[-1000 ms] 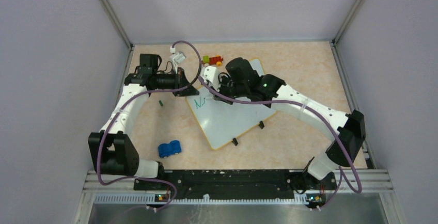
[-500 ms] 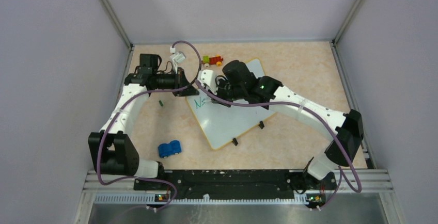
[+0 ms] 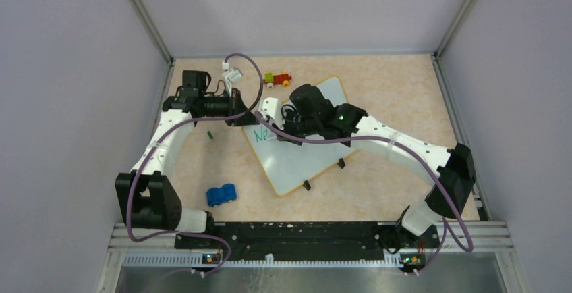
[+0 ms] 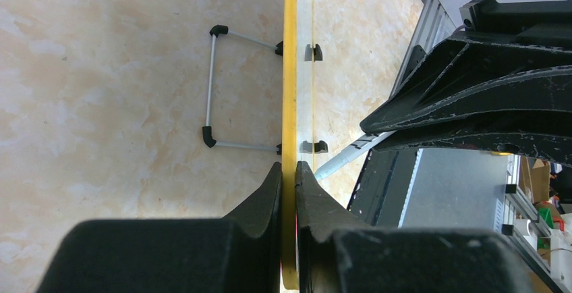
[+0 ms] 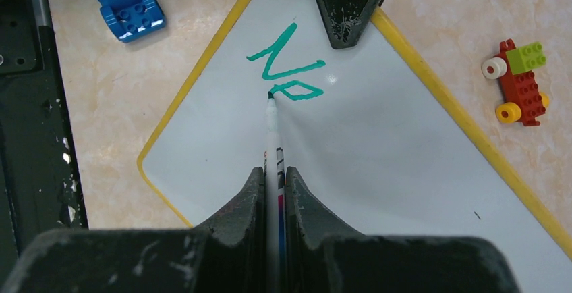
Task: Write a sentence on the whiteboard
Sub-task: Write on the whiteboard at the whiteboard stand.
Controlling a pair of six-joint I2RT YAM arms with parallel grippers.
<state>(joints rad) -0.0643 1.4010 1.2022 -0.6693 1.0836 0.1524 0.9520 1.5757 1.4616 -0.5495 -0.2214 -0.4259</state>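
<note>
Overhead and wrist views of a two-arm writing set-up. The whiteboard point(image 3: 303, 154) is held up over the table point(image 3: 398, 84), turned diagonally, toward the far middle between the two arms. Its yellow rim is visible on the edges, and small black clips point(image 3: 341, 163) sit on the near right edge. The left gripper point(image 4: 289, 171) is clenched on the board's rim at the corner nearest the left arm, one finger on each face. In the left wrist view the board point(image 4: 291, 90) appears edge-on, with a thin wire bracket point(image 4: 212, 87) standing out from one side and two clips point(image 4: 313, 52) on the other. The right gripper point(image 5: 273, 175) is closed on a white marker point(image 5: 272, 134), whose barrel runs out between the fingers. Its tip touches the board point(image 5: 391, 151) at the lower left of the second letter. The sentence point(image 5: 287, 70) so far consists of two green letters, reading about "Ne", close to the clamped corner. The left gripper's point(image 5: 347, 3) dark fingers show just beyond them. A blue toy car point(image 3: 221, 194) lies on the table near the board's near left edge, apart from it. A small red, green and yellow brick toy point(image 3: 277, 77) rests beyond the board's far left edge. A small green object point(image 3: 210, 134), too small to identify, lies beside the left arm.
</note>
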